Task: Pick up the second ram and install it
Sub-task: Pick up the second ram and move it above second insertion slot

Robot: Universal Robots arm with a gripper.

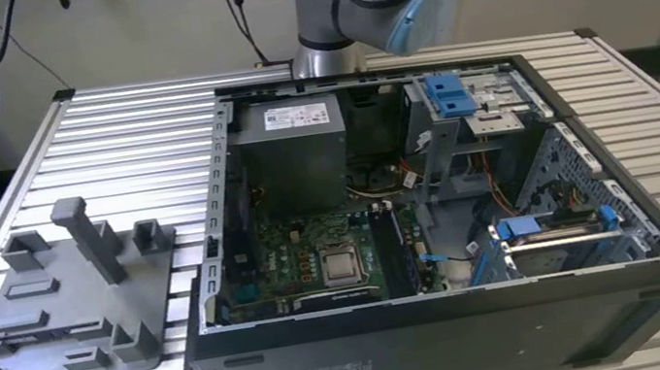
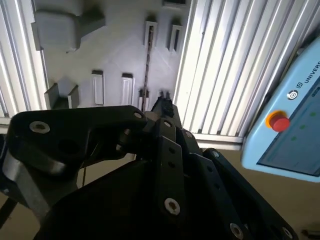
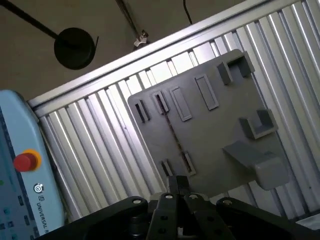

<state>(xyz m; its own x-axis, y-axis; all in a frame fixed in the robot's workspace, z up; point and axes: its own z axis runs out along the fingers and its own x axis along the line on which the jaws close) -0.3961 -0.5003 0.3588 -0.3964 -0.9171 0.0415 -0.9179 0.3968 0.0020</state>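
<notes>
The claw (image 3: 177,184) hangs above the grey tray (image 3: 210,135) (slatted table (image 3: 100,150) beneath).

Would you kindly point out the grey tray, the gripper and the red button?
grey tray (image 3: 210,135), first wrist view, bare flat base.
gripper (image 3: 178,183), first wrist view, between fingertips.
red button (image 3: 25,161), first wrist view, its cap.

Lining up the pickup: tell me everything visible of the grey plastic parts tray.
The grey plastic parts tray is a flat, matte plate lying level on the ribbed aluminium table, at the exterior view's left of the open black computer case, close beside it. Raised blocks, a tall post and narrow slotted holders stand on it. In both wrist views a thin dark strip, probably the memory stick, stands on edge between holders.
</notes>
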